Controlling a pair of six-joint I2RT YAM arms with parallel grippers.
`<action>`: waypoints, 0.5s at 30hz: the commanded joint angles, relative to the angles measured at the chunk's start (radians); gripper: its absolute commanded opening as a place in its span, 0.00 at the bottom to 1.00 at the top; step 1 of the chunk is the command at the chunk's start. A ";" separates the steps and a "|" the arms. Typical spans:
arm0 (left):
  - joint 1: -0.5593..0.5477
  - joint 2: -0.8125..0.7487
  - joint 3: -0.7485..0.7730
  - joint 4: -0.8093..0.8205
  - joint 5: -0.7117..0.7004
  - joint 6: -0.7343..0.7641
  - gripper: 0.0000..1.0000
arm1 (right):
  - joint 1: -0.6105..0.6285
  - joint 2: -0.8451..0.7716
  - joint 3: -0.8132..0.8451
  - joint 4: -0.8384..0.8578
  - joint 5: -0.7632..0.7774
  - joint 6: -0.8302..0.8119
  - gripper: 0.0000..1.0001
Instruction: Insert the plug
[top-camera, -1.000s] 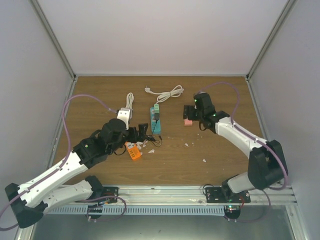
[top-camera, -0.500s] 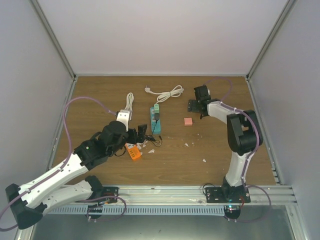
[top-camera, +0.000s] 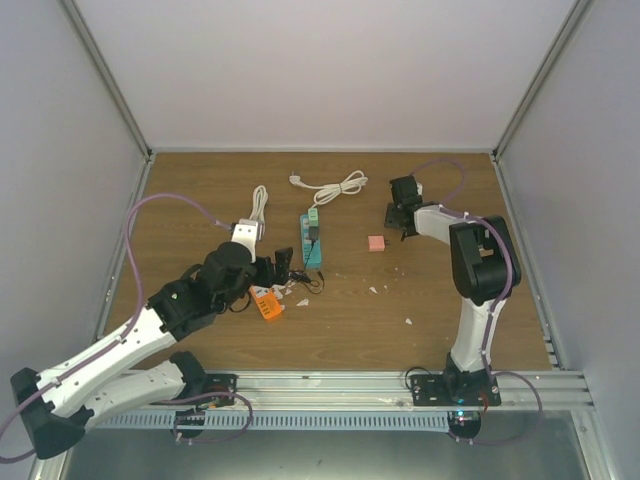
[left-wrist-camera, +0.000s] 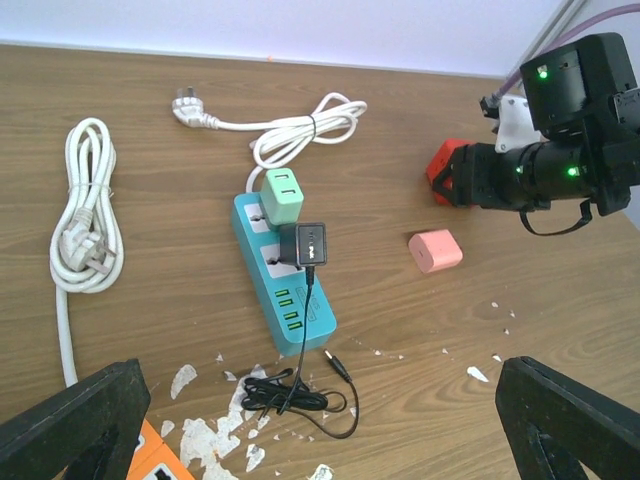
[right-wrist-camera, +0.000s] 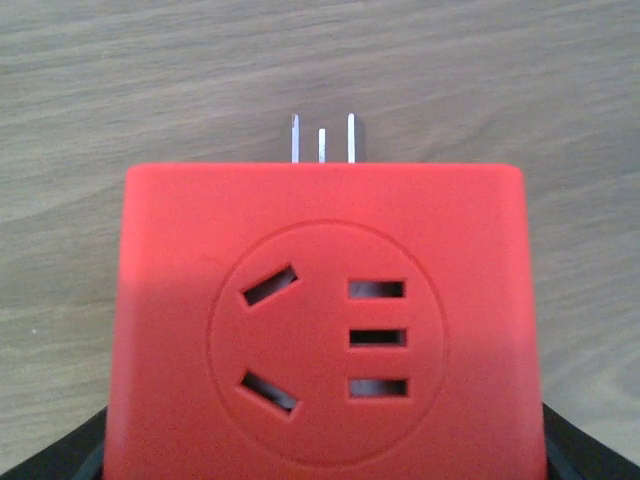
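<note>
Wood-grain counter (top-camera: 200, 190) carries a teal power strip (left-wrist-camera: 290, 300) lying roughly in the middle, its length running from near to far. The plug (left-wrist-camera: 303, 243), a small black boxy charger, sits seated in one of the strip's sockets, just beside a mint-green adapter (left-wrist-camera: 283, 195) that fills the socket at the far end. Its thin black wire (left-wrist-camera: 300, 340) trails down over the strip and ends in a loose tangle on the counter at the strip's near end, among white flakes (left-wrist-camera: 215, 440).

Left claw (left-wrist-camera: 320, 400) hangs to the left of the near end of the strip with its jaws spread wide, one black finger (left-wrist-camera: 70, 425) at each lower corner of its own view, holding nothing.

Right claw (top-camera: 391, 214) is out at the far right of the counter, well apart from the strip. Its jaws are drawn in against the two sides of a red socket adapter (right-wrist-camera: 330, 320), whose socket face looks up at the wrist camera and whose three metal prongs (right-wrist-camera: 322, 138) point away over the wood. Whether the adapter rests on the counter I cannot tell.

Between that claw and the strip lies a pink adapter (left-wrist-camera: 435, 251), touching neither. One bundled white cord (left-wrist-camera: 88, 220) lies left of the strip, another (left-wrist-camera: 295, 125) beyond its far end. An orange object (top-camera: 266, 303) lies beside the left arm.
</note>
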 joint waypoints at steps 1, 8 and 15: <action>-0.001 -0.047 -0.003 0.015 -0.025 -0.015 0.99 | -0.004 -0.092 -0.033 0.021 0.040 0.002 0.06; -0.001 -0.166 -0.024 -0.045 0.021 -0.084 0.99 | 0.234 -0.426 -0.126 -0.091 0.115 0.051 0.00; -0.001 -0.217 -0.049 -0.156 0.111 -0.137 0.99 | 0.586 -0.681 -0.342 -0.207 0.027 0.138 0.01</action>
